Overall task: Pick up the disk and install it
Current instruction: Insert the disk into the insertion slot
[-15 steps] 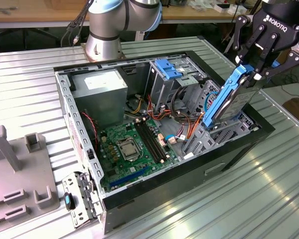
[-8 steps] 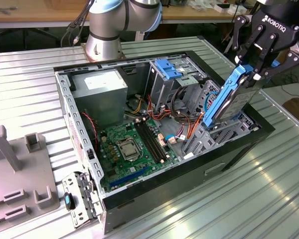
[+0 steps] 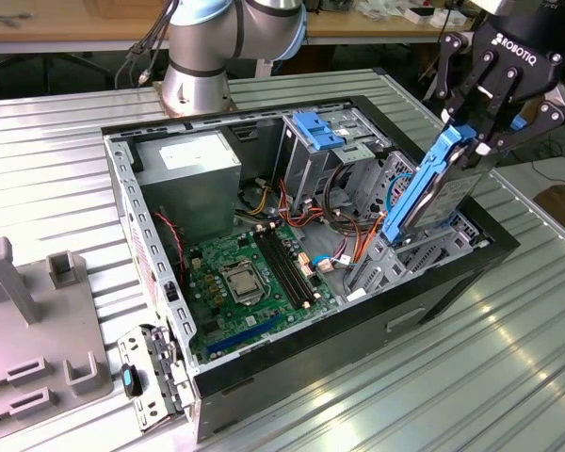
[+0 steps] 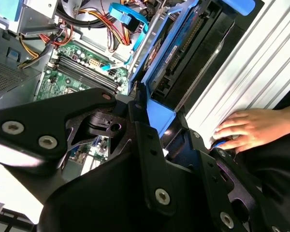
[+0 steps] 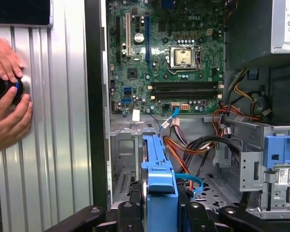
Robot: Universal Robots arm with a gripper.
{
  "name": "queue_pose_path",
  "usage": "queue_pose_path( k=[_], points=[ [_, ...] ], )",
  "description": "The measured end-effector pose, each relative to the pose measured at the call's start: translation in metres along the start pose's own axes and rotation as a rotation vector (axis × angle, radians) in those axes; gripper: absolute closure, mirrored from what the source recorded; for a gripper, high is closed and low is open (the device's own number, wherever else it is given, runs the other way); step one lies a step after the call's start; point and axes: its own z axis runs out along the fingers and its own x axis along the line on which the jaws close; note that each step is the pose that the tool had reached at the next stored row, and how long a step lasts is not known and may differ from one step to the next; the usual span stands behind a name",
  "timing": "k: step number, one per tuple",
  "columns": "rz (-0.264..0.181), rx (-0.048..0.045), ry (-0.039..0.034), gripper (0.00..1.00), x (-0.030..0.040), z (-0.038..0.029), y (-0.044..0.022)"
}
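Gripping the disk by its upper end, the gripper has its fingers pinched on the blue carrier rail, one on each side. We see the disk held tilted, top end leaning toward the exterior view's right. Its lower end is down inside the open computer case, at the drive bay on the case's end nearest the exterior view's right. We cannot tell if that lower end touches the bay metal or hangs just above it.

In the first wrist view the disk sits edge-on between the black fingers of the gripper, with the motherboard beyond it. In the second wrist view the gripper clamps the blue frame of the disk.

In the exterior view the motherboard lies flat on the case floor, the power supply is in the far corner, and a blue latch sits on top of the other drive cage. Orange and red cables run between them.

The case lies on a ribbed metal table. A grey fixture stands well apart, on the exterior view's left. A person's hands rest on the table beside the case, around a dark round object.
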Motion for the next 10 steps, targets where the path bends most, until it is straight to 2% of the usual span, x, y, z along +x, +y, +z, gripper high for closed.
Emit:
queue_pose_path(
  k=[3, 10],
  points=[
    [-0.002, 0.0044, -0.0003, 0.63, 0.0001, 0.0007, 0.0001],
    [-0.005, 0.0050, -0.0014, 0.63, 0.0002, 0.0047, 0.0011]
  ],
)
